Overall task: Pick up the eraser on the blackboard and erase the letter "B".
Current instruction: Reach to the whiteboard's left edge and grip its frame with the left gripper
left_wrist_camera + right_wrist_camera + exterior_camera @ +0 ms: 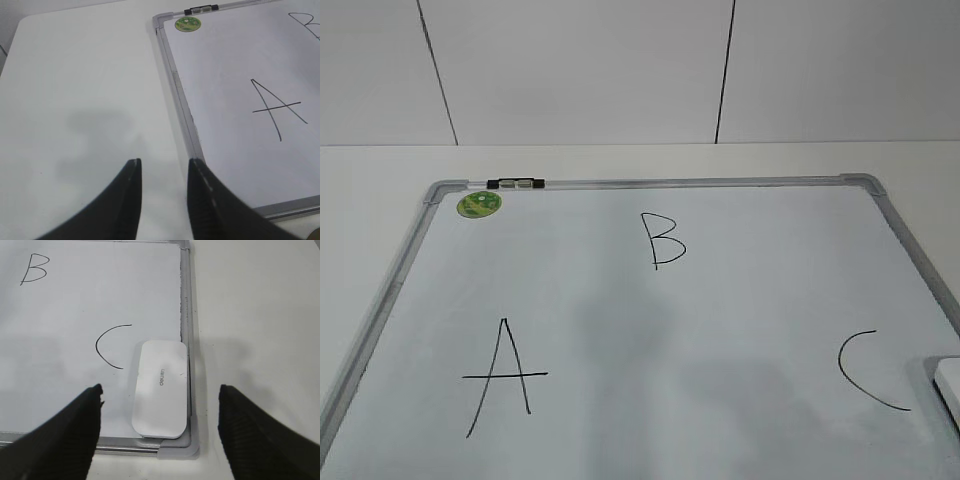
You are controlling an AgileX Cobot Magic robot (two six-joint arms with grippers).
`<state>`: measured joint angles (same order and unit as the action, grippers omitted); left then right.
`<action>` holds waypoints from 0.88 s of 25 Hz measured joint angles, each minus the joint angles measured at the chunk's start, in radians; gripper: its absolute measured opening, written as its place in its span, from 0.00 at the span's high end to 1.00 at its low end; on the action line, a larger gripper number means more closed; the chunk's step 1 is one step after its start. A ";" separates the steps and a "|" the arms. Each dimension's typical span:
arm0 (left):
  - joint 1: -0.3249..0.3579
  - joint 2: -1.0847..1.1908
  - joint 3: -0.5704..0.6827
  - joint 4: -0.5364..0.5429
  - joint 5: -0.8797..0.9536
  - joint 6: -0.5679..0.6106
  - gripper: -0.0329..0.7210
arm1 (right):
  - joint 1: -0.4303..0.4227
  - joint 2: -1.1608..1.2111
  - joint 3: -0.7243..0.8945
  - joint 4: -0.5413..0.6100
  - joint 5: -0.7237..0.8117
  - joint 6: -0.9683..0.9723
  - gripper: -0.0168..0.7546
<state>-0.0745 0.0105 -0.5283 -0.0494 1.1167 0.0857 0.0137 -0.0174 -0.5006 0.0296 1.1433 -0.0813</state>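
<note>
The blackboard (pixel 740 330) is a white board with a grey frame, lying flat on the table. The letter "B" (pixel 662 239) is drawn in black near its far middle; it also shows in the right wrist view (pixel 34 268). The eraser (pixel 160 388), a white rounded block, lies on the board's near right corner beside the "C" (pixel 107 346); only its edge (pixel 949 383) shows in the exterior view. My right gripper (pixel 160 390) is wide open and held high, tilted, short of the eraser, not touching it. My left gripper (pixel 164 165) is open and empty above the table, left of the board's frame.
A larger "A" (pixel 500 378) is at the board's near left. A round green sticker (pixel 479 204) and a small black-and-silver clip (pixel 516 184) sit at the far left corner. White table (pixel 75 100) surrounds the board; a wall stands behind.
</note>
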 joint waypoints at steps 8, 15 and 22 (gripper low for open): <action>0.000 0.000 0.000 0.000 0.000 0.000 0.64 | 0.000 0.000 0.000 -0.002 0.000 0.002 0.22; 0.000 0.000 0.000 0.000 0.000 0.000 0.64 | 0.000 0.069 -0.022 -0.009 0.002 0.088 0.22; 0.000 0.000 0.000 0.000 0.000 0.000 0.64 | 0.000 0.226 -0.092 -0.009 0.040 0.140 0.22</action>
<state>-0.0745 0.0105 -0.5283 -0.0494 1.1167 0.0857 0.0137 0.2085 -0.5926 0.0203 1.1829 0.0592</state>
